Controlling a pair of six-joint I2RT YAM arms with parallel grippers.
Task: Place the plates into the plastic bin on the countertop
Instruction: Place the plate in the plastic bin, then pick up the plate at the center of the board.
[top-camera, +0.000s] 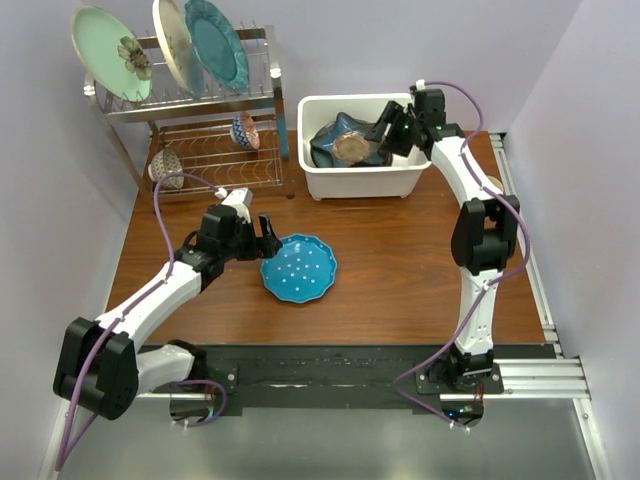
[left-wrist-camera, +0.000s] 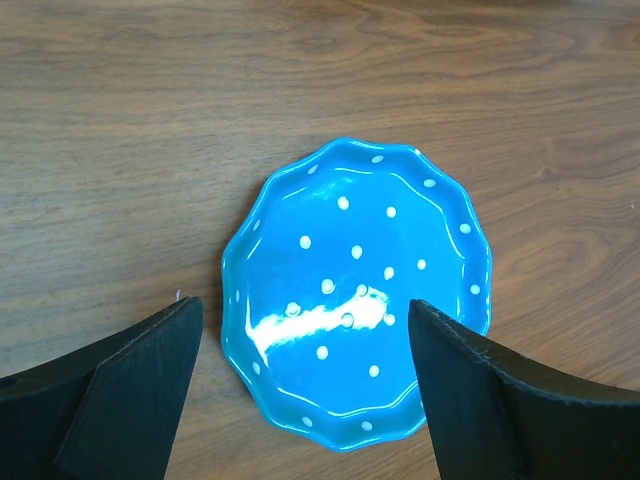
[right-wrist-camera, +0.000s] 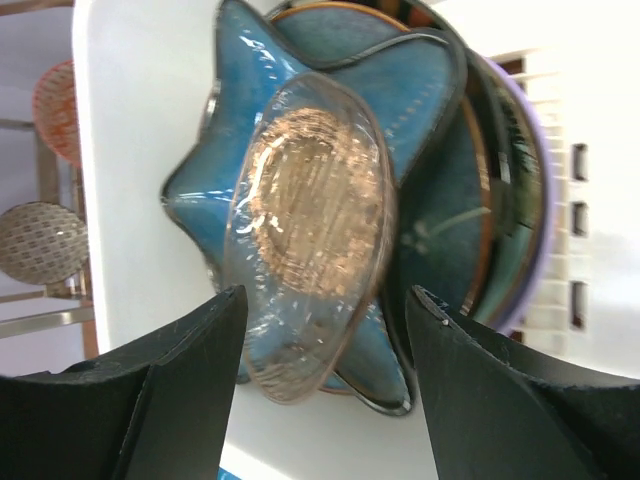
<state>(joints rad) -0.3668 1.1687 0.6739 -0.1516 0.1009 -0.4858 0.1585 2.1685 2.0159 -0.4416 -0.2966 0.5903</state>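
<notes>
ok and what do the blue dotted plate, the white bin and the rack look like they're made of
Blue dotted plate: likely glazed ceramic, glossy, with a bright glare streak.
White bin: probably plastic, smooth matte walls, rounded rim.
Rack: metal wire, shiny chrome look.

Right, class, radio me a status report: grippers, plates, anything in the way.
Left gripper open, by blue dotted plate on countertop. Right gripper open above bin, star plate inside. Nothing visible between plate and bin.

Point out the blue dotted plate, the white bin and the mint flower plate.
blue dotted plate (left-wrist-camera: 355, 292): left wrist view, its centre.
white bin (top-camera: 362, 183): top view, front wall.
mint flower plate (top-camera: 98, 47): top view, bare face.
</notes>
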